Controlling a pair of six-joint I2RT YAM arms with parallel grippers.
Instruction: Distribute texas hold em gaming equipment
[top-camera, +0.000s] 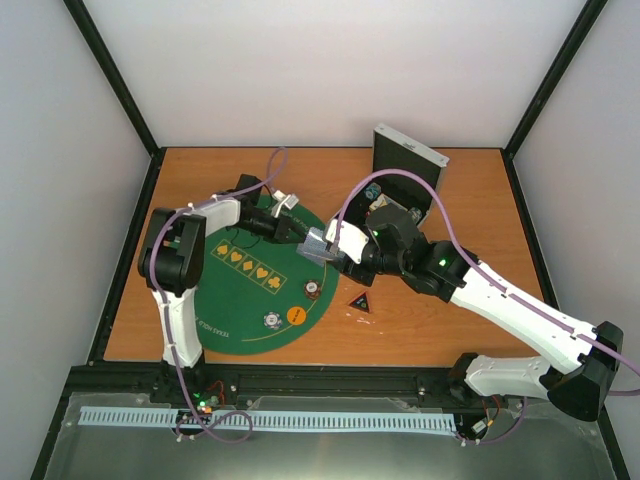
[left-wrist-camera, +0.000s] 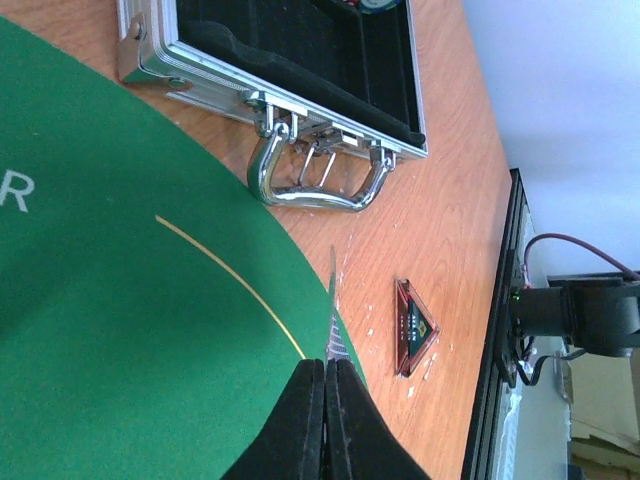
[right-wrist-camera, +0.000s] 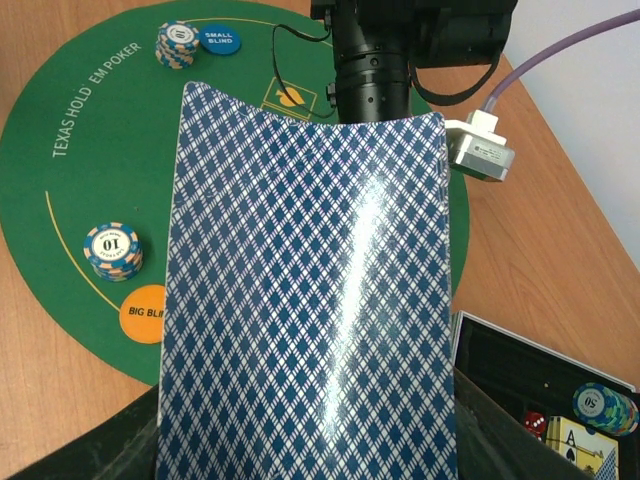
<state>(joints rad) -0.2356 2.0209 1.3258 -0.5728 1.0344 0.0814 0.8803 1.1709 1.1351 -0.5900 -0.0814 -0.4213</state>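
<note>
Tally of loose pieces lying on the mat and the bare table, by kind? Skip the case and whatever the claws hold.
Chip stacks: 2 (near stack, far stack)
Blind discs: 2 (orange disc, blue disc)
Black triangular marker: 1
Total: 5

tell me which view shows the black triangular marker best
Left wrist: the black triangular marker is largest and clearest there. Top external shows the marker small; the right wrist view misses it.
</note>
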